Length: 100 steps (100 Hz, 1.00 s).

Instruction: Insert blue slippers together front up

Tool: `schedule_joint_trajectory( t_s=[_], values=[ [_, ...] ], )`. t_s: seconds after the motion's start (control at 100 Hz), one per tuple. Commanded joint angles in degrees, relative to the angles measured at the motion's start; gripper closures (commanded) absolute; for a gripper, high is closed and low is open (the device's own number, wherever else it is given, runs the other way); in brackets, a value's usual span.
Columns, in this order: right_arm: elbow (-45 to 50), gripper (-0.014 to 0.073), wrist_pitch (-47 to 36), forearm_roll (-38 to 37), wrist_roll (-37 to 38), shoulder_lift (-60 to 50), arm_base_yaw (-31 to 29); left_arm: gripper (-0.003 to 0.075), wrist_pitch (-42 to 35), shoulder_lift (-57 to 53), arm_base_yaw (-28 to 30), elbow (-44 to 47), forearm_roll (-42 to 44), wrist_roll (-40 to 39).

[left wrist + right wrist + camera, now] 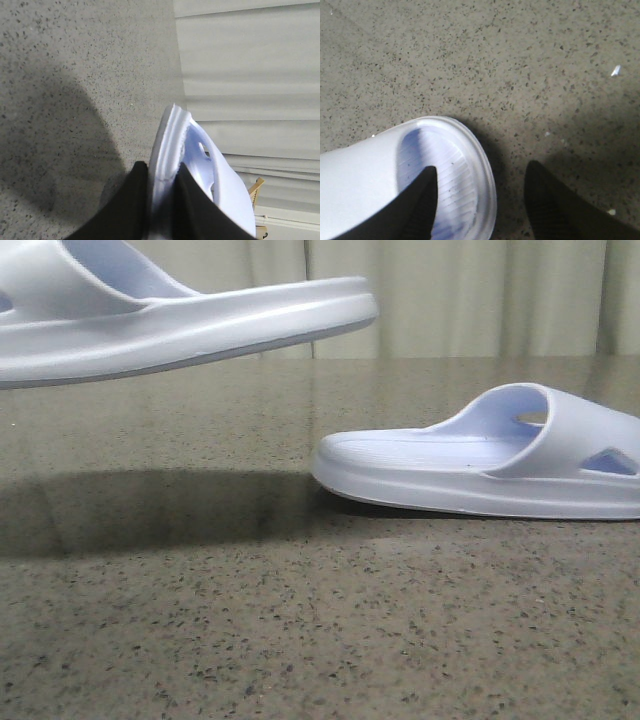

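One pale blue slipper (180, 325) hangs in the air at the upper left of the front view, roughly level, its shadow on the table below. My left gripper (162, 175) is shut on that slipper's (220, 180) sole edge, which stands on edge between the black fingers. The other blue slipper (470, 465) lies sole-down on the table at the right, strap towards the right. My right gripper (482, 166) is open above that slipper's (365, 170) rounded end, one finger over the ridged footbed and the other over bare table. Neither gripper shows in the front view.
The table (250, 640) is a speckled grey-brown stone surface. A pale curtain (470, 295) hangs behind its far edge. A small white speck (616, 70) lies on the table in the right wrist view.
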Motion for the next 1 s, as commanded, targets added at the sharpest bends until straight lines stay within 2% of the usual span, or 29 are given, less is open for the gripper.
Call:
schedule_joint_trajectory(
  t_s=[0.0,0.8,0.99],
  values=[
    [-1.89,0.0262,-4.38,0.38,0.15,0.85,-0.33,0.0704,1.30,0.04,0.05,-1.52,-2.51,0.06],
    [-1.89,0.0262,-3.76,9.24,0.15,3.46,-0.09,0.0704,1.30,0.04,0.05,-1.52,-2.27,0.06],
    [-1.89,0.0263,-3.02,14.40,0.15,4.94,-0.09,0.0704,1.30,0.04,0.05,-1.52,-2.27,0.06]
  ],
)
